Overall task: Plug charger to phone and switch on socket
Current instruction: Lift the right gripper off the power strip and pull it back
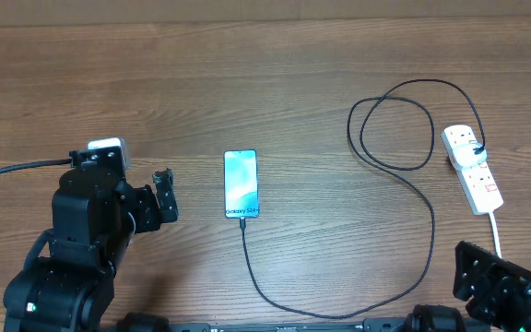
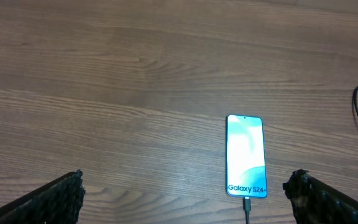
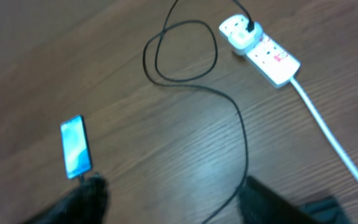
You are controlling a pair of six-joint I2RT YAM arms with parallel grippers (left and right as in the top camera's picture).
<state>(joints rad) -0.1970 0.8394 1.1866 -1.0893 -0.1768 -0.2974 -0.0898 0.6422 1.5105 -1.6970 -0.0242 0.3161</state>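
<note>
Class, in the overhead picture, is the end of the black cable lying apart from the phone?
No, the black cable runs straight up into the near end of the phone.

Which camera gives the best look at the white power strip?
The overhead view: the power strip is whole and sharp there. The right wrist view shows it bigger but blurred; the left wrist view misses it.

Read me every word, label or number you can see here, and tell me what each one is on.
"Galaxy S24", with what looks like a plus sign after it: on the lit screen of the phone, at its lower end.
Red marks on the socket: too small and blurred to read.
No other text shows.
</note>
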